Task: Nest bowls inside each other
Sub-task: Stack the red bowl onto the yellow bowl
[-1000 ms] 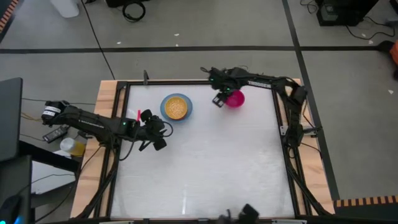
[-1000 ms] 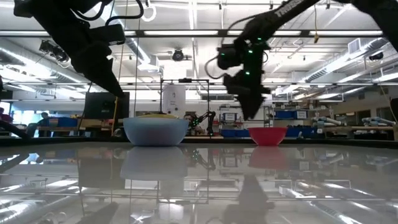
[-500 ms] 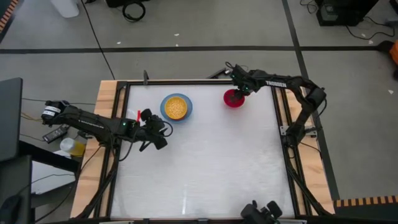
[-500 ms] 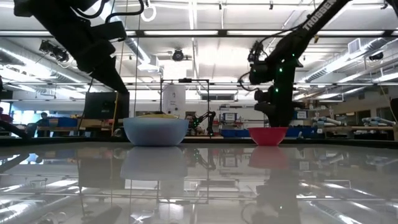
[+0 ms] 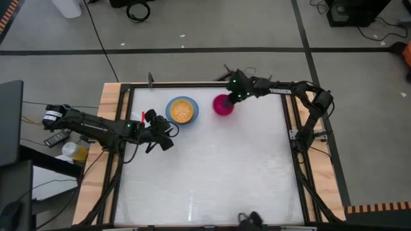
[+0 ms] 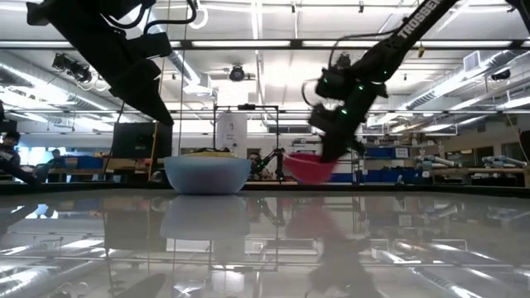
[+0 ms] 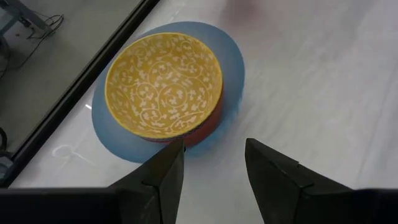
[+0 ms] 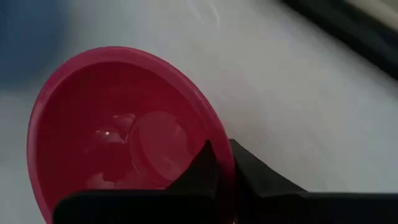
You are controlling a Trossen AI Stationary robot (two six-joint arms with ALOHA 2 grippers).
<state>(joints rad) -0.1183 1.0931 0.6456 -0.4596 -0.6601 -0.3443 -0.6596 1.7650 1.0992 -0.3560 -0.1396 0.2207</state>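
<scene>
A yellow patterned bowl (image 7: 163, 84) with an orange-red outside sits nested in the light blue bowl (image 7: 233, 68) at the table's far left. My left gripper (image 7: 214, 146) stays open just short of this stack on its near side, touching nothing. To the stack's right is the magenta-pink bowl (image 5: 222, 105), with my right gripper (image 5: 232, 97) shut on its rim. The low view shows that bowl (image 6: 308, 168) tilted and off the table. My right gripper pinches the pink bowl's rim (image 8: 210, 138) on the bowl's right side, one finger (image 8: 198, 169) inside the bowl and the other (image 8: 252, 174) outside. The fingers slant down from the right. The bowl is tilted and lifted clear of the table.
The black table frame (image 5: 282, 122) runs close along the far and right edges. The white tabletop (image 5: 212, 173) toward the near edge shows no objects. Both arms reach over the far half of the table.
My right gripper came down at the pink bowl's right rim and took hold of it. It has then moved toward the table's left, toward the stack. The bowl, flat on the table before, is now lifted, tilted and nearer the blue bowl.
</scene>
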